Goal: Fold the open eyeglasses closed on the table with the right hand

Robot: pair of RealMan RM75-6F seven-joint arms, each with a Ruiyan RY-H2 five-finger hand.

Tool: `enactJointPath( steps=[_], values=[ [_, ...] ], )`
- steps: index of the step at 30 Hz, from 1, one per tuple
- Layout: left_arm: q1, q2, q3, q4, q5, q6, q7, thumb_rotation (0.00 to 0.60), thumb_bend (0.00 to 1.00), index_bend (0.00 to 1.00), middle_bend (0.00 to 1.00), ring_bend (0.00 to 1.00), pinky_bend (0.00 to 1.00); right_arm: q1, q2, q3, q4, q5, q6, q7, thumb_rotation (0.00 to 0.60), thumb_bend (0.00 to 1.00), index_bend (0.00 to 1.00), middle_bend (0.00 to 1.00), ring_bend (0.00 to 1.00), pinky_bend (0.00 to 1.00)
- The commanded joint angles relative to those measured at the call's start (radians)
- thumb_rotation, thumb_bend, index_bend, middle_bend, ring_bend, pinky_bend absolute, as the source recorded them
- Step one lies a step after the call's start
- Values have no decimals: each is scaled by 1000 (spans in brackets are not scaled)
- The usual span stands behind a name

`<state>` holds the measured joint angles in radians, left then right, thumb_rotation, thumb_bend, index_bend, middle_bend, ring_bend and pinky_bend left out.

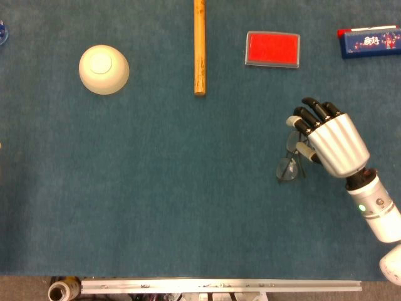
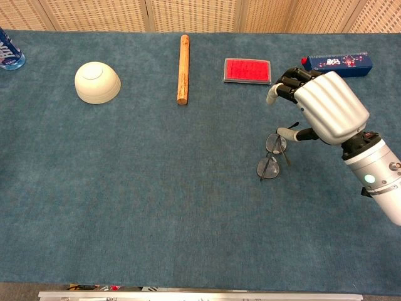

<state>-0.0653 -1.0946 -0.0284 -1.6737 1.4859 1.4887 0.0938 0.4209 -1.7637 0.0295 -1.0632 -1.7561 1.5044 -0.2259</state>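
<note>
The thin-framed eyeglasses (image 1: 289, 165) (image 2: 270, 158) lie on the blue table (image 1: 188, 188) at the right, lenses stacked near to far and one dark temple sticking out. My right hand (image 1: 332, 141) (image 2: 326, 106) hovers just right of and over their far end, back facing up, fingers bent down and apart from the thumb. The thumb (image 2: 288, 133) touches the frame near the far lens. The hand does not grip the glasses. The temple on the hand's side is only partly hidden, under the thumb. My left hand is in neither view.
An overturned cream bowl (image 1: 103, 69) (image 2: 97, 81) sits at the far left. A wooden stick (image 1: 199, 47) (image 2: 183, 59) lies at the far middle, a red flat box (image 1: 272, 49) (image 2: 247, 70) and a blue box (image 1: 369, 42) (image 2: 338, 63) beyond the hand.
</note>
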Motion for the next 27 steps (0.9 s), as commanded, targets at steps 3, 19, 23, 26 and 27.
enactJointPath(
  steps=[3, 19, 23, 26, 27],
  values=[
    [1, 1, 0, -1, 1, 1, -2, 600, 444, 419, 338, 146, 319, 2, -9, 8, 21, 17, -15, -1, 600, 38, 456, 459, 281, 474],
    [1, 6, 0, -1, 0, 0, -13, 600, 445, 420, 338, 146, 319, 10, -49, 14, 106, 69, -72, -3, 600, 37, 456, 459, 280, 474],
    [1, 7, 0, -2, 1, 0, -13, 600, 445, 420, 338, 146, 319, 10, -55, 11, 118, 78, -85, -10, 600, 38, 456, 459, 281, 474],
    [1, 7, 0, -2, 1, 1, -12, 600, 444, 420, 338, 146, 319, 10, -59, 10, 127, 85, -94, -14, 600, 38, 456, 459, 281, 474],
    [1, 6, 0, -2, 1, 0, -12, 600, 444, 420, 338, 146, 319, 9, -60, 10, 130, 87, -96, -14, 600, 38, 456, 459, 280, 474]
  ],
)
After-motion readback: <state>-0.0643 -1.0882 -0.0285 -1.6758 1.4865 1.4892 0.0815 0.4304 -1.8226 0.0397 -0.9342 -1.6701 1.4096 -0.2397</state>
